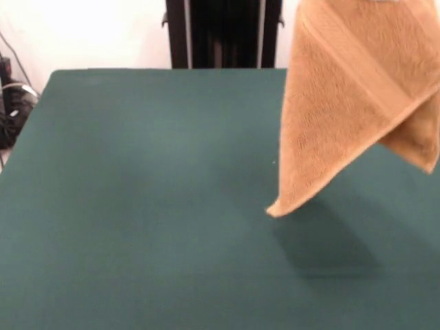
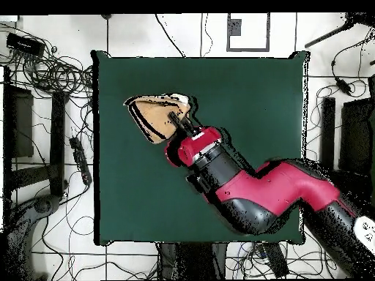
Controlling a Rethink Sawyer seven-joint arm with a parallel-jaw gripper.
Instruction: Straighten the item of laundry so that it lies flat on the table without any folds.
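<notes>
The orange-tan towel (image 1: 344, 89) hangs in the air above the right part of the dark green table (image 1: 137, 206), clear of the top. It is draped in folds with a woven band slanting across it, and its lowest corner points down over its shadow. The gripper is above the top edge of the front view. In the overhead view the gripper (image 2: 178, 117) is at the right end of the bunched towel (image 2: 152, 115) and holds it up over the table's (image 2: 242, 95) upper left part. The white tag shows next to the gripper in the overhead view.
The red and black arm (image 2: 256, 183) reaches in from the lower right across the table. The black pedestal (image 1: 223, 34) stands behind the far edge. Cables (image 1: 10, 103) lie beside the table, and more cables (image 2: 44, 66) are on the floor.
</notes>
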